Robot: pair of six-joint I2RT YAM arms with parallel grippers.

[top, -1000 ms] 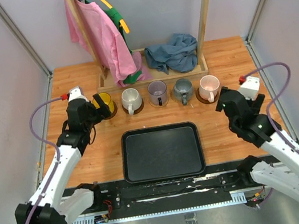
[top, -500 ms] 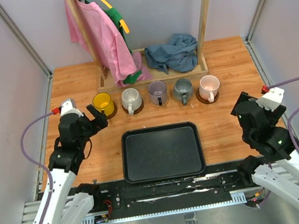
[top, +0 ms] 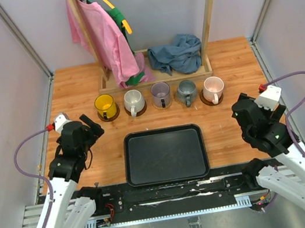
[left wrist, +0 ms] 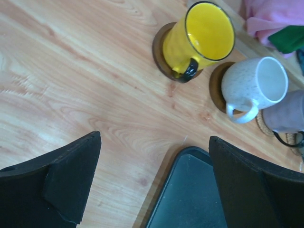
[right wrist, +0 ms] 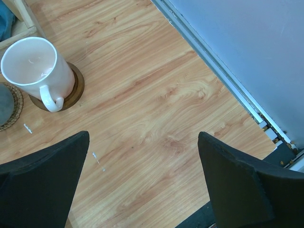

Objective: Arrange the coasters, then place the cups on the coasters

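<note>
Five cups stand in a row across the table, each on its own coaster: yellow [top: 105, 104], cream-white [top: 133, 101], pale purple [top: 161, 93], grey [top: 186, 90] and pink [top: 213, 87]. In the left wrist view the yellow cup [left wrist: 204, 38] and the white cup [left wrist: 259, 85] sit on dark brown coasters [left wrist: 159, 47]. The pink cup [right wrist: 33, 66] rests on a dark coaster [right wrist: 73, 92]. My left gripper [top: 93, 127] hangs open and empty near the tray's far left corner, short of the yellow cup. My right gripper [top: 239, 111] is open and empty over bare wood, nearer than the pink cup.
A black rectangular tray [top: 165, 154] lies at the near middle between the arms. Behind the cups stands a wooden rack [top: 158, 77] with pink and green garments [top: 104, 37] and a blue-grey cloth [top: 176, 52]. A metal rail [right wrist: 228, 80] and walls bound the table.
Both arms have pulled back toward the near edge, away from the cup row. The left gripper left the yellow cup and the right one left the pink cup. The cups have not moved.
</note>
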